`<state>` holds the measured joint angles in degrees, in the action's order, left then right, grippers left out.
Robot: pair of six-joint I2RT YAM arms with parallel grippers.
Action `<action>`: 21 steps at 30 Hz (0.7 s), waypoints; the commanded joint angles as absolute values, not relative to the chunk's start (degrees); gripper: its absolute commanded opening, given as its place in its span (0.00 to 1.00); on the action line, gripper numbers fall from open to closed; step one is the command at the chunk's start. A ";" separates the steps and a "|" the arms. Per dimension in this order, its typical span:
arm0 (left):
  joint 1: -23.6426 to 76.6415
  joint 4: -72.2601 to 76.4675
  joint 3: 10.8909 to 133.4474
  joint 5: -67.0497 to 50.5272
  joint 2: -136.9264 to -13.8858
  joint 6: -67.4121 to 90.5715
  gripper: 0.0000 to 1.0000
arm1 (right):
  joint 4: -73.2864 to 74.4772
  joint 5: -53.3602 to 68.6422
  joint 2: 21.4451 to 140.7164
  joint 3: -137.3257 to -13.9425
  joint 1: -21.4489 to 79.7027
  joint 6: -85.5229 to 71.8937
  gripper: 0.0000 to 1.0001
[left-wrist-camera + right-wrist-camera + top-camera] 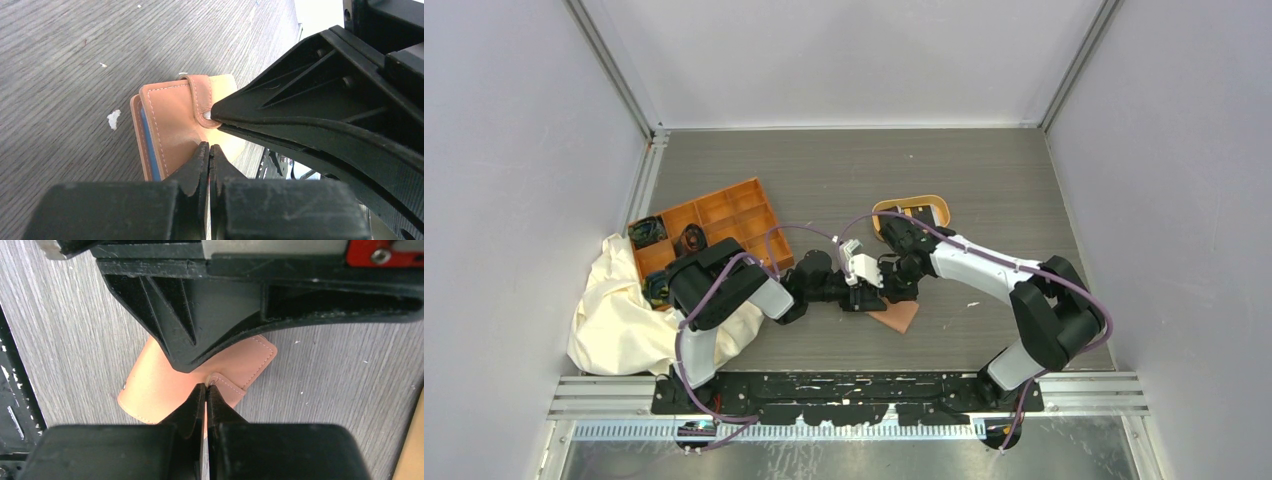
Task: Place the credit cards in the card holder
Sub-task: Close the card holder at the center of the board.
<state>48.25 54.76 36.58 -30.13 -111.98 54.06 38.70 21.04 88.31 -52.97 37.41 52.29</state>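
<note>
Arms, two. The left arm (714, 290): black links, pale grey forearm shell. The right arm (969, 262): white forearm shell, black joints. Both carry purple cables (1014, 265). The fingers (192, 172): matte black, ribbed, tapering to points. Also a red bracket (380, 252) with one screw, beside a grey plate (300, 246).

Surface: grey wood-grain tabletop (984, 170), few white flecks | Walls: plain pale panels (844, 50) at 9, 12 and 3 o'clock | Corners at 11 and 1: aluminium posts (614, 70) | 6 o'clock: slotted metal rail (594, 395) | Light: even, diffuse

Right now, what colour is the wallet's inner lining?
Blue; the wallet shows it best in left wrist view.
</note>
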 commanded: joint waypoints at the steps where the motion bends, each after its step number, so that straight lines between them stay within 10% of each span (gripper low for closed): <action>1: 47.90 57.92 36.15 -30.82 -112.36 53.96 0.00 | 37.89 19.13 86.42 -51.95 38.05 53.23 0.02; 21: 47.76 57.85 36.16 -31.01 -112.35 54.05 0.00 | 37.88 16.60 85.30 -50.49 39.63 55.39 0.02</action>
